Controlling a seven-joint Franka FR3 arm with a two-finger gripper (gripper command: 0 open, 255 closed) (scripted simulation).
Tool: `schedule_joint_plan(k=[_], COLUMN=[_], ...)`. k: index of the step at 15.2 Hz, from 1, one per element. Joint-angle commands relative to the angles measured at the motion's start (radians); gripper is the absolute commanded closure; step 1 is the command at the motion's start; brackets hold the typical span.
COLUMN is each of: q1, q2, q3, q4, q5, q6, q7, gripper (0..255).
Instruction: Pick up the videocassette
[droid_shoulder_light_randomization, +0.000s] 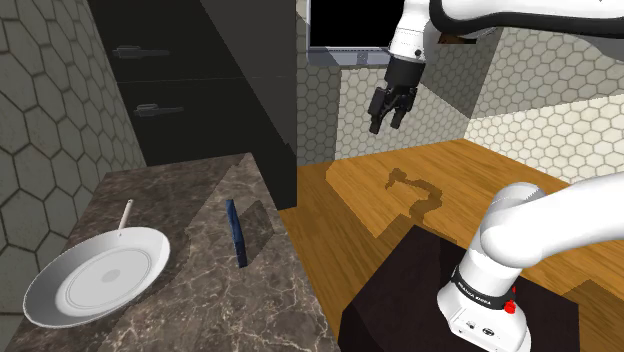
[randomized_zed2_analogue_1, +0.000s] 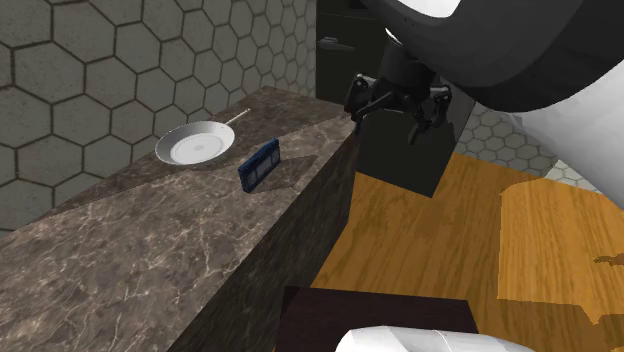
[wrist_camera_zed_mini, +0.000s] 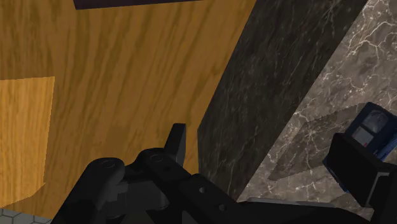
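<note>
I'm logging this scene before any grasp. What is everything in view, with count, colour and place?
videocassette: one, blue, on edge on the counter, beside the pan.
pan: one, white, thin handle, on the counter.
counter: one, dark, marbled.
cabinet: one, black, two handles, beyond the counter.
floor: brown wood, beside the counter.
stand: one, dark box, on the floor.
arm: one, white.
gripper: one, black, fingers open, in the air off the counter's edge.

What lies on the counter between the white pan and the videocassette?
Nothing: in the shoulder view, bare marbled counter separates the white pan from the upright blue videocassette.
</note>
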Motion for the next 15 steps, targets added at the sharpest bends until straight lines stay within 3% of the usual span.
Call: schedule_joint_plan(k=[1,9,15], q1=[0.0,0.007,-0.004], q2=[0.0,0.173,0.355], q3=[0.0,0.169,0.294], q4=[0.0,-0.003,0.053], q5=[0.0,0.069,0.076], q6=[0.0,0.175,0.298], q7=[0.0,0.194,0.346], gripper=[0,0,0])
